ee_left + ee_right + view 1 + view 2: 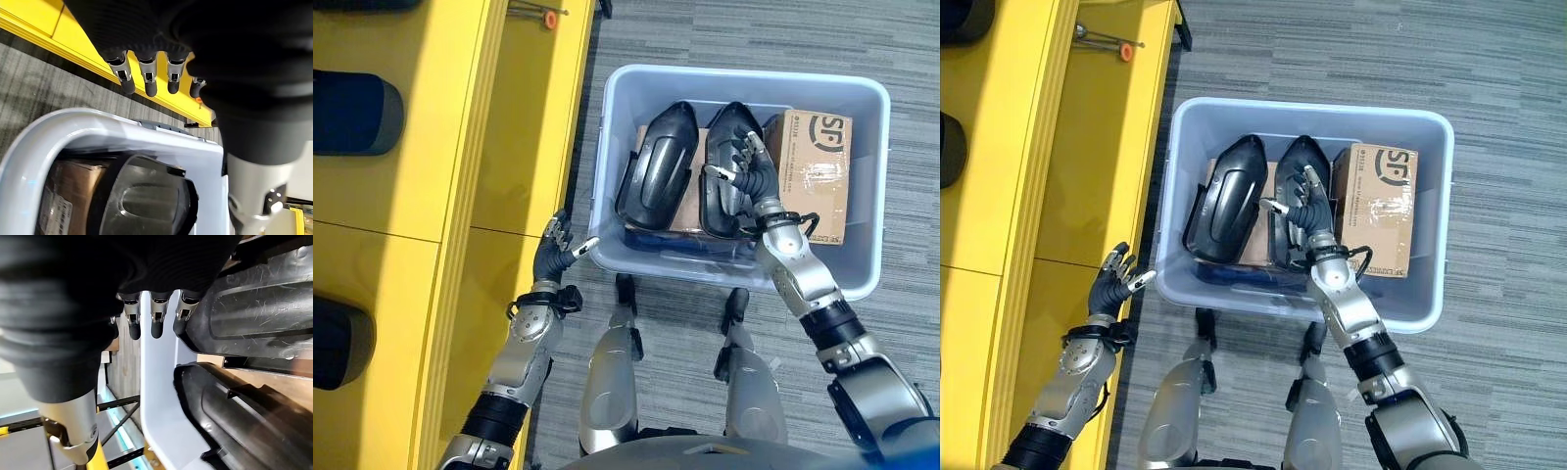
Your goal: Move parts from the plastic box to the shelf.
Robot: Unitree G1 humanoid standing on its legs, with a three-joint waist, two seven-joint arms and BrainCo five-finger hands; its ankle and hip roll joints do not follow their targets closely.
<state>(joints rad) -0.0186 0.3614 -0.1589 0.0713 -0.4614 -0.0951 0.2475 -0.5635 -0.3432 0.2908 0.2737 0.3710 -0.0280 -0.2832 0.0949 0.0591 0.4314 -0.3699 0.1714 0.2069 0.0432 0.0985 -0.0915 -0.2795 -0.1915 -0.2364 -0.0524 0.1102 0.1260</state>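
At the lower left of the left eye view, the left hand (551, 253) hangs just outside the near left corner of the plastic box (617, 117), fingers loosely spread and holding nothing; its thumb reaches toward the box rim. Right of centre, the right hand (744, 168) is above the box, over the right one of two black parts (729, 166); its fingers look relaxed and hover above that part, with no clear grip. The other black part (658, 162) lies just beside it to the left, both lengthwise in the box. One cardboard carton (815, 171) fills the box's right side. The yellow shelf (431, 147) runs up the frame's left side, two dark items (357, 113) on it.
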